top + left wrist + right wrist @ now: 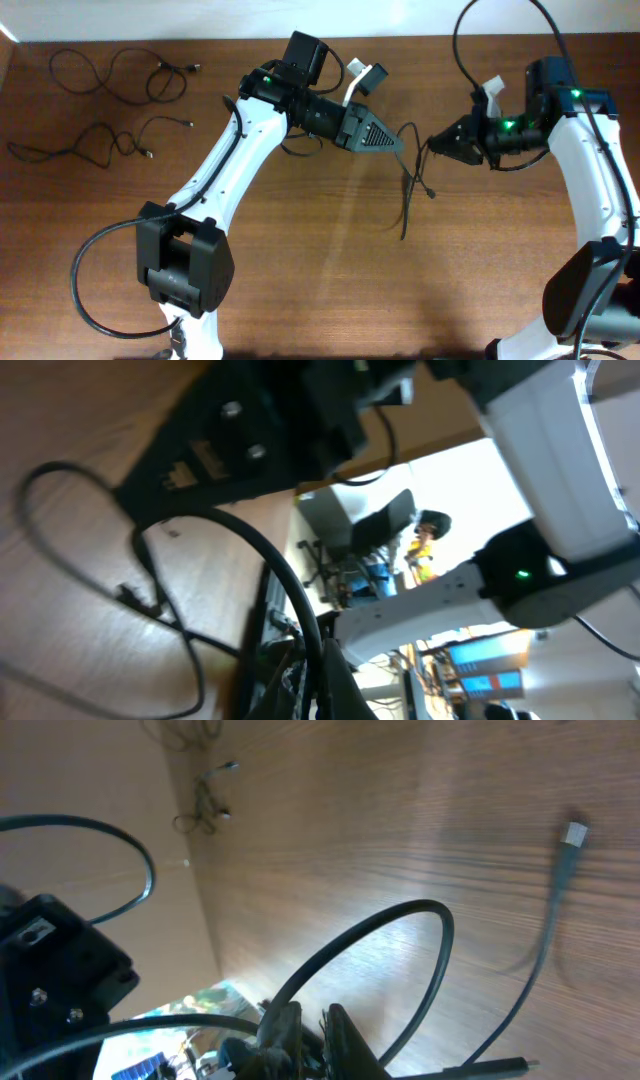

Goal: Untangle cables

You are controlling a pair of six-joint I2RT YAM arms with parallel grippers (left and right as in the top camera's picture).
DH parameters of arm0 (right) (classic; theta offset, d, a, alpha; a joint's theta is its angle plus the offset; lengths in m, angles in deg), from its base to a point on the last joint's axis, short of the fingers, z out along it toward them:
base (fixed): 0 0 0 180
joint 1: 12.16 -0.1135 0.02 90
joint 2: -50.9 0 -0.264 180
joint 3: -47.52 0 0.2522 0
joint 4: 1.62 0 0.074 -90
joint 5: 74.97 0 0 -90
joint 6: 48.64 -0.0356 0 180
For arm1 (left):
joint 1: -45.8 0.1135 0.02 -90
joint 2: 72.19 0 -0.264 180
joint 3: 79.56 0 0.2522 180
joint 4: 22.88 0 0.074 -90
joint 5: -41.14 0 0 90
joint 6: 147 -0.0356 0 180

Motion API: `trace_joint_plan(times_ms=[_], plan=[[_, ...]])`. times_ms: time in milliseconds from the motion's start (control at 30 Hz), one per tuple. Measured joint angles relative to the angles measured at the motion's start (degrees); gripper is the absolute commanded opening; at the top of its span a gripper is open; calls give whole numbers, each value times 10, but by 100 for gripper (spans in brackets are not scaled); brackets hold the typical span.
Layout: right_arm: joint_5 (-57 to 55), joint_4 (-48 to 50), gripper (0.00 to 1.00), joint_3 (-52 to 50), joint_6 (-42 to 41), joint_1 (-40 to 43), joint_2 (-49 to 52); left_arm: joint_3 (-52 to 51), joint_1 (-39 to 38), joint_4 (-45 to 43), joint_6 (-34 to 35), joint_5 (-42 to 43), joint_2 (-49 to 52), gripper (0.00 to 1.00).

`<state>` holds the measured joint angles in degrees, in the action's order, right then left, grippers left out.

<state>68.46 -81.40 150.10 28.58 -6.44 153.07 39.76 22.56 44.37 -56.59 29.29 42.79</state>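
Note:
A thin black cable (405,200) hangs between my two grippers above the table's middle, its loose end trailing toward the front. My left gripper (397,140) is shut on one strand of it; the left wrist view shows that strand (280,570) running into the closed jaws (322,678). My right gripper (436,143) faces it closely and is just opening on the same cable; the right wrist view shows a loop (440,935) rising from the jaws (312,1038), with a plug end (573,833) lying on the wood. Two other cables (120,75) (90,145) lie apart at the far left.
The wooden table (330,280) fills the view. The left arm's base (238,357) stands at the front left, the right arm's base (590,300) at the front right. Thick black robot cables arc over both arms.

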Motion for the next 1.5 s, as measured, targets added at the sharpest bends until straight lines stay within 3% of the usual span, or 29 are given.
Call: trace_joint_plan(times_ms=[133,233,300,567,833,1000,1300,1500], plan=[[14,5,31,0,-1,-3,0,0,-3,0,-7,24,0,0],[22,3,47,0,-5,-3,0,0,-6,0,-11,31,0,0],[33,2,51,0,-1,-3,0,0,-6,0,-14,33,0,0],[81,3,53,0,-4,6,0,0,-6,0,-24,21,0,0],[160,33,54,0,-5,76,0,0,-7,24,-35,10,0,0],[157,0,54,0,2,99,0,0,-7,24,-39,9,0,0],[148,22,54,0,31,11,0,0,-8,27,-52,10,0,0],[70,48,52,0,-27,-14,0,0,-10,28,-54,28,0,0]])
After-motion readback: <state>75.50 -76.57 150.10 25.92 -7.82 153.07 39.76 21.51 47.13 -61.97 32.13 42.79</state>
